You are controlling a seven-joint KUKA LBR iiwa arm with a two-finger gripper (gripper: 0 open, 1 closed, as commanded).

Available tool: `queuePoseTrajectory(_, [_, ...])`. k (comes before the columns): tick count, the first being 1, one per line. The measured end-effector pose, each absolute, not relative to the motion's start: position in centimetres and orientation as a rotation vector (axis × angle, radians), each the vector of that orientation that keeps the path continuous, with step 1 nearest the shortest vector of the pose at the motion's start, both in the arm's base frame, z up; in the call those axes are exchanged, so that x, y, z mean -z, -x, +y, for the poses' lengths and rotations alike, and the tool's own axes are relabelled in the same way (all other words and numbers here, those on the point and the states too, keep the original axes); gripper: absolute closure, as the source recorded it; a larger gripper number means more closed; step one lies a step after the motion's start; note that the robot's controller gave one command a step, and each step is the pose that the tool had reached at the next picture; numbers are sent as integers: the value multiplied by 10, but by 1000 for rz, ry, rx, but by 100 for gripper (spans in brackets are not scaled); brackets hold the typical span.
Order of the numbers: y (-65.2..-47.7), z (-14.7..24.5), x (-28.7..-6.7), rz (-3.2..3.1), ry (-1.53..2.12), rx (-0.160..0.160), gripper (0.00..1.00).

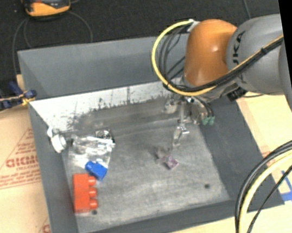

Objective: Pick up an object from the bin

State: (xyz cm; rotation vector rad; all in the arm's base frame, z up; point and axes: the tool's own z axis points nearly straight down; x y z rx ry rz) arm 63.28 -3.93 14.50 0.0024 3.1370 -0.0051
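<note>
My gripper (181, 129) hangs under the orange wrist cover in the right half of the bin, near the back wall. A small purple-grey scrap (170, 162) lies on the bin floor just below and left of it, apart from it. Nothing shows in the gripper.
At the left side of the bin lie a crumpled clear plastic bottle (89, 146) with a white cap (57, 141), a blue cap-like piece (96, 169) and a red block (84, 192). A tiny dark speck (206, 187) sits near the front right.
</note>
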Motion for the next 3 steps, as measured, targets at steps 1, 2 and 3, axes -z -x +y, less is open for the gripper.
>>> queuePoseTrajectory(1, [-616,-39,-87,3095,489,0,0])
queuePoseTrajectory(2, [-616,-39,-86,3097,488,-2,100])
queuePoseTrajectory(3, [-606,-22,-256,3087,510,7,100])
